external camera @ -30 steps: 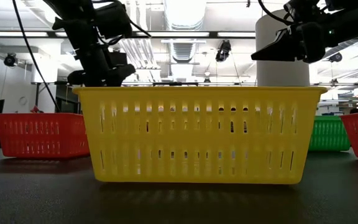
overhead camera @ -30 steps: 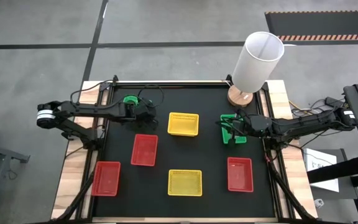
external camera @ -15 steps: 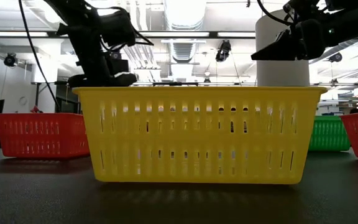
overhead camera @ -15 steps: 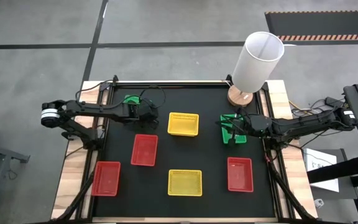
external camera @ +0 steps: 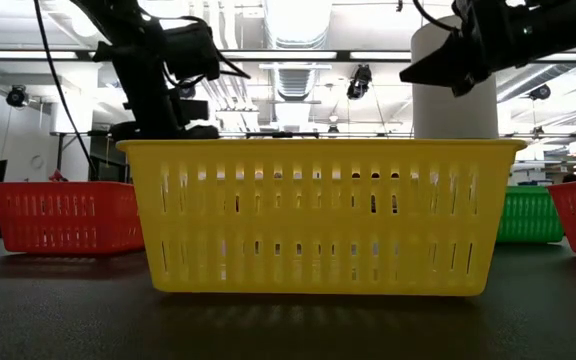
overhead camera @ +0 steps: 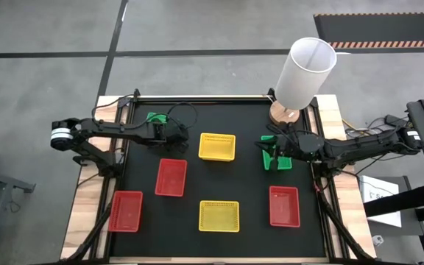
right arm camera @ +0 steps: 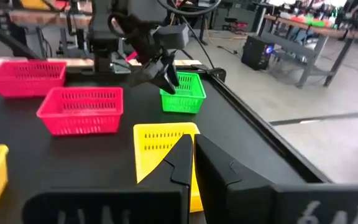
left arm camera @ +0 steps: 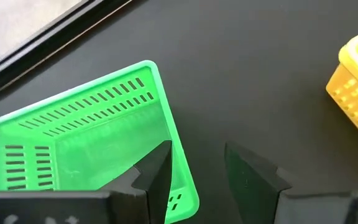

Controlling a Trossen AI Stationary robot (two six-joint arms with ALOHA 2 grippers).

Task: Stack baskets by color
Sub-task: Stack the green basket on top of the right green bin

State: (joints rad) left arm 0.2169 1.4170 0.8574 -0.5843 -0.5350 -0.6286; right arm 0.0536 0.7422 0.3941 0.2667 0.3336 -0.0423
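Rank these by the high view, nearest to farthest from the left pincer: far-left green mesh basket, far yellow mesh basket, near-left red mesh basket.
From the left pincer:
1. Far-left green mesh basket, right beside it.
2. Far yellow mesh basket, toward the table's middle.
3. Near-left red mesh basket, at the near-left corner.

pretty even overhead light, ceiling fixtures glow white in the low view. soft shadows on the black table. right wrist background's blurry.

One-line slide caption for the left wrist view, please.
Left gripper, jaws open, straddles the near wall of a green basket on the black mat; a yellow basket sits at the edge.
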